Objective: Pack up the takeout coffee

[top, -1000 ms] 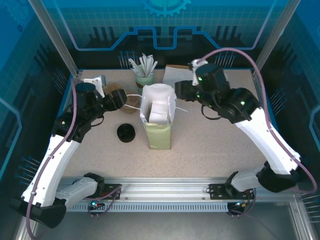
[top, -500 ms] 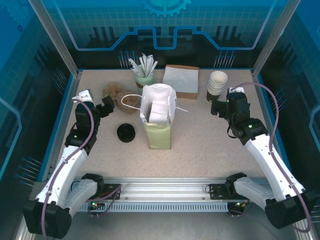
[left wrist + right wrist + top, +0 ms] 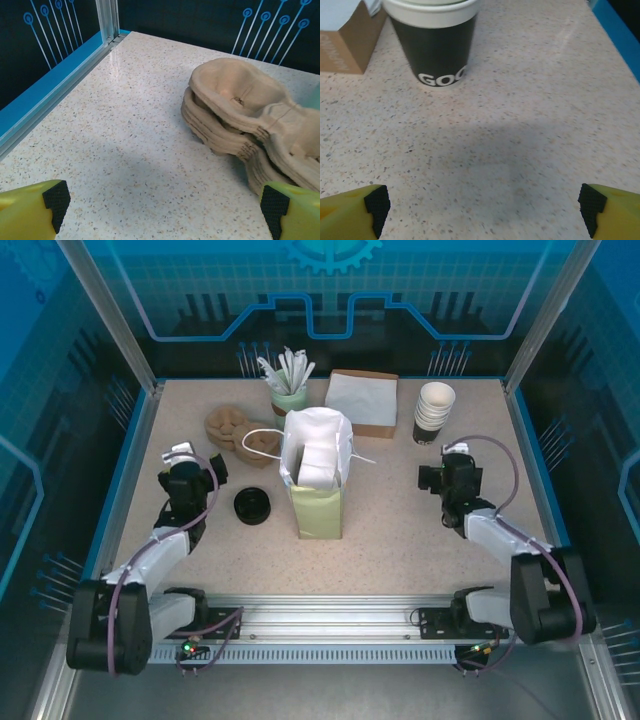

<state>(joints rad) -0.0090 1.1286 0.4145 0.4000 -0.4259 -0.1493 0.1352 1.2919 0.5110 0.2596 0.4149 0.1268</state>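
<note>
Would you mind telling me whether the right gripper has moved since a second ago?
Yes: the right gripper pulled away from the paper bag, rightward and nearer.

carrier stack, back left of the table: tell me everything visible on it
The carrier stack is tan moulded pulp: several trays nested together, with their layered edges showing along the side. Two cup wells face up, both empty. It lies flat on the speckled table, back left, beside the paper bag. The bag's white string handle seems to lie over the right-hand well.
</note>
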